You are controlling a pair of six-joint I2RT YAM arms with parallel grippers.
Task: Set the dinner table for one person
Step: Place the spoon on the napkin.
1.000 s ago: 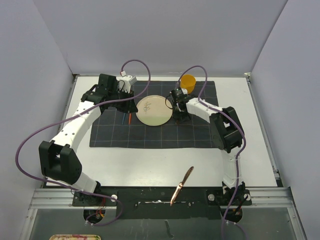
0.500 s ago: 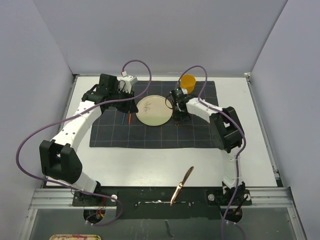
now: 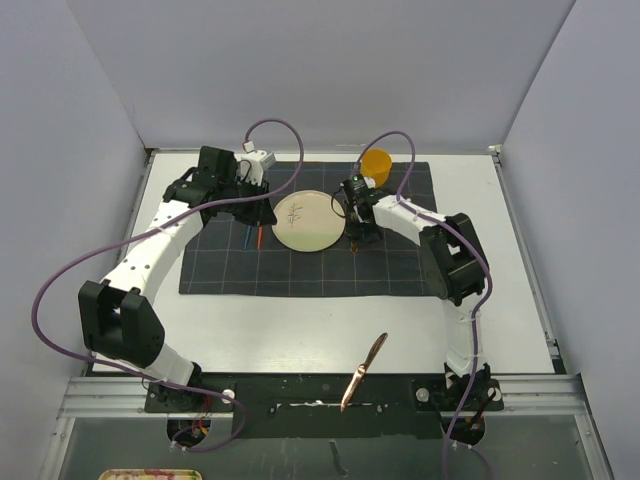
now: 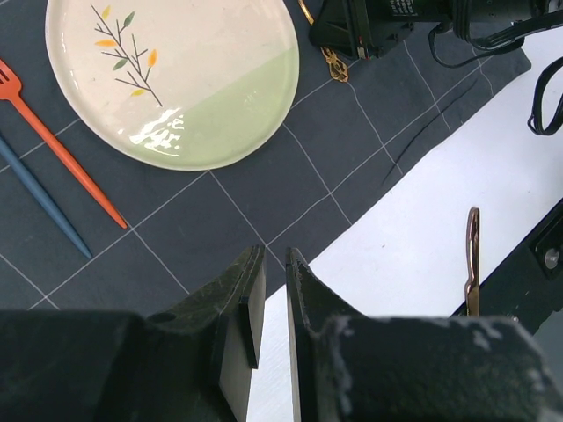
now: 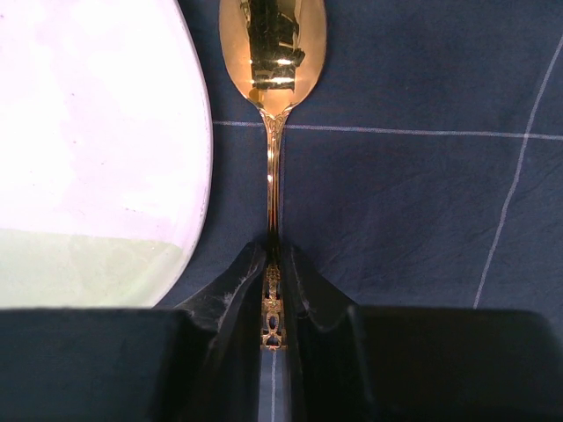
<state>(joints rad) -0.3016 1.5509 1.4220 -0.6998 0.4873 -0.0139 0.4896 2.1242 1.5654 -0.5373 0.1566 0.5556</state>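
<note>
"Top view?"
"The dinner table [image 3: 300, 325] fills mid-frame under a grey cloth [image 3: 400, 270]. Both arms sit almost where they did a second ago."
"Left wrist?"
"Lower centre, the left gripper [image 4: 274, 255] is nearly pressed together and empty."
"Right wrist?"
"The right gripper [image 5: 273, 251] pinches the gold spoon [image 5: 273, 53] beside the plate [image 5: 88, 132]."

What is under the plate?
The plate rests on the dark gridded cloth, which shows around it. Whatever lies directly beneath the plate is covered.

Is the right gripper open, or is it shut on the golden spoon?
Shut on the golden spoon. In the right wrist view, both fingers of the right gripper press against its thin handle.
</note>
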